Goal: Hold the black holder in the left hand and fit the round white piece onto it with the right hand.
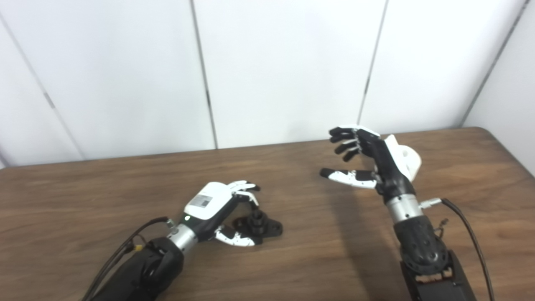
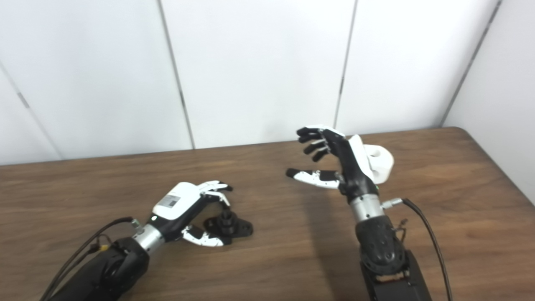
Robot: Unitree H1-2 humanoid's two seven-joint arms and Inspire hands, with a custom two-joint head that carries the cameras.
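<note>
The black holder (image 1: 261, 225) lies on the wooden table (image 1: 83, 196), with a short post standing up from its flat base. My left hand (image 1: 217, 207) is curled around it from the left, fingers above the post and thumb by the base, and has not closed on it. My right hand (image 1: 365, 161) is open and empty, raised above the table, fingers spread and pointing left. The round white piece (image 1: 408, 162) rests on the table just behind and to the right of the right hand, partly hidden by it; it shows better in the right eye view (image 2: 379, 162).
White wall panels (image 1: 284, 67) stand behind the table's far edge. The table's right corner (image 1: 485, 131) is near the white piece. Cables (image 1: 468, 234) trail from both wrists over the table.
</note>
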